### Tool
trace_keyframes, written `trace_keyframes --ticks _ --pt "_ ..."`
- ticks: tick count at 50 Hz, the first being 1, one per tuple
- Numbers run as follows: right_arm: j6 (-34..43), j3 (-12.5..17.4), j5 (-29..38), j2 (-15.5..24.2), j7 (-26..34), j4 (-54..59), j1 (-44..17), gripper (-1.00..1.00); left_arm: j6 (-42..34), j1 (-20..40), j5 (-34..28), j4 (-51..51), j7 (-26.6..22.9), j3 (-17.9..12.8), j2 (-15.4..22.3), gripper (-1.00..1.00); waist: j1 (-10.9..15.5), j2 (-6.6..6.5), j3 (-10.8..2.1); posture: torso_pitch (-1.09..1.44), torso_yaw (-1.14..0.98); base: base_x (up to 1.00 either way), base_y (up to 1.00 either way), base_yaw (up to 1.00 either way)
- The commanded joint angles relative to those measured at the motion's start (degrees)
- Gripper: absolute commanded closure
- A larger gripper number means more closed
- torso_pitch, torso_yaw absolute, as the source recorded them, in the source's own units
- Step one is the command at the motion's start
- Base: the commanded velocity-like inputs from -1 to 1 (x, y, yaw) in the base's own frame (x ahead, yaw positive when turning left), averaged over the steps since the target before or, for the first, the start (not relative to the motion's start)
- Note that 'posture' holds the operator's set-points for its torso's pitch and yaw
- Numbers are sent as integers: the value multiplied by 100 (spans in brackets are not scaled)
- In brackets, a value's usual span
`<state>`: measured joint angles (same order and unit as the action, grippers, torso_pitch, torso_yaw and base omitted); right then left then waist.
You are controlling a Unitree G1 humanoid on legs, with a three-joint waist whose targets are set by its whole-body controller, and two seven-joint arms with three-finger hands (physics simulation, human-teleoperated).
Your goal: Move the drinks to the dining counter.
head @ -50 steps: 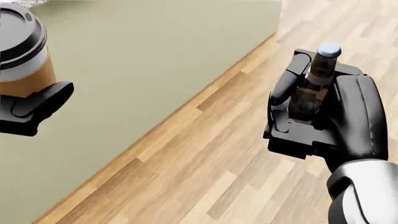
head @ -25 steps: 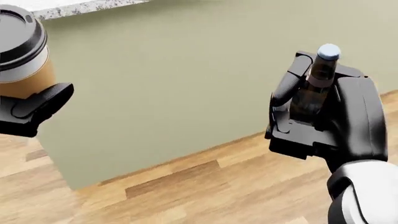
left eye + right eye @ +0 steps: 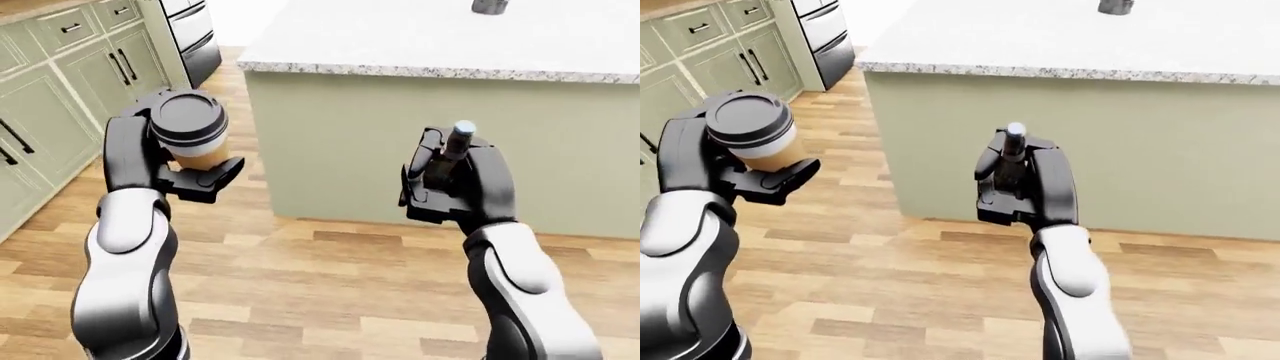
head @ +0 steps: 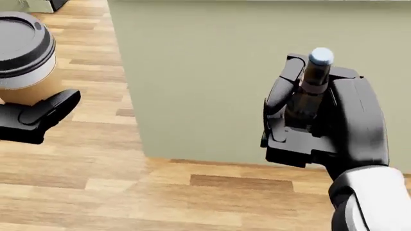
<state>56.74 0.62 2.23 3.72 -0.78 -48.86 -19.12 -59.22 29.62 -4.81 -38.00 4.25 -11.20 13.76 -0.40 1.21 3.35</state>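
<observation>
My left hand is shut on a paper coffee cup with a black lid, held upright at the left of the left-eye view. My right hand is shut on a dark glass bottle with a pale blue cap, upright at chest height. In the head view the cup sits at the left edge and the bottle at the right, the bottle before the green side of the counter. The counter's speckled white top stretches across the top of the left-eye view.
A dark object stands on the counter top near the upper edge of the left-eye view. Green cabinets and a steel appliance line the left side. Wood floor spreads between me and the counter.
The whole picture has swung: the counter's green wall has moved from the upper left to fill the view squarely ahead. Both hands keep their holds on cup and bottle.
</observation>
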Motion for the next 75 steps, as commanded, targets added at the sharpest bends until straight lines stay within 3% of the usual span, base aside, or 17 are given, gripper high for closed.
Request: trace_keyframes --ticks 1,4,9,15,20,22,23,31,35,37,45,48,51,59,63,65,75 --pt "-400 69 68 -18 -13 28 -237 100 301 145 -62 -91 27 42 25 100 31 -62 -168 0 0 0 0 0" --pt "-150 175 92 6 -50 49 -502 100 297 239 -196 -44 -7 255 -51 100 51 -117 -360 0 0 2 0 0" --pt "248 217 155 193 -19 74 -1033 100 269 505 -372 53 -115 411 -147 100 38 -306 -14 0 0 32 0 0" --pt "506 271 237 384 145 431 -1710 100 24 833 -595 69 -384 478 -105 100 60 -321 -62 0 0 48 0 0" --pt "723 298 289 467 202 470 -2056 100 -170 1219 -628 189 -533 440 -67 100 165 -33 -132 0 0 48 0 0" --pt "798 304 295 475 205 437 -2127 100 -229 1308 -618 180 -551 445 -62 100 157 352 -237 0 0 48 0 0" --pt "831 303 297 475 205 422 -2155 100 -267 1340 -629 161 -559 462 -50 100 104 149 -140 0 0 48 0 0" --pt "1008 376 269 552 238 284 -2253 100 -373 1486 -692 21 -635 517 -36 100 -13 -103 -94 0 0 48 0 0" --pt "922 442 221 568 232 296 -2198 100 -411 1573 -695 38 -654 466 -20 100 -24 -493 -246 0 0 48 0 0" --pt "998 448 195 574 223 242 -2242 100 -441 1610 -699 41 -652 469 -7 100 -38 -578 -25 0 0 48 0 0" --pt "1312 473 110 640 186 49 -2464 100 -539 1680 -730 -25 -704 486 34 100 190 -199 -120 0 0 48 0 0" --pt "1369 470 87 656 169 13 -2508 100 -612 1684 -750 -107 -728 516 37 100 185 191 -255 0 0 46 0 0" --pt "1312 475 66 656 155 34 -2468 100 -518 1627 -767 -78 -723 535 3 100 147 223 -39 0 0 46 0 0" --pt "1318 468 32 647 112 -4 -2483 100 -493 1587 -823 -102 -776 520 12 100 -17 -102 -105 0 0 45 0 0" --pt "1289 441 15 630 82 4 -2486 100 -513 1577 -839 -144 -804 494 26 100 -33 -660 -472 0 0 31 0 0" --pt "1304 436 12 626 72 -9 -2485 100 -497 1552 -837 -149 -805 478 17 100 -13 -553 -48 0 0 29 0 0" --pt "1306 481 -46 605 44 -11 -2485 100 -501 1536 -845 -167 -795 488 -2 100 140 6 -227 0 0 28 0 0"
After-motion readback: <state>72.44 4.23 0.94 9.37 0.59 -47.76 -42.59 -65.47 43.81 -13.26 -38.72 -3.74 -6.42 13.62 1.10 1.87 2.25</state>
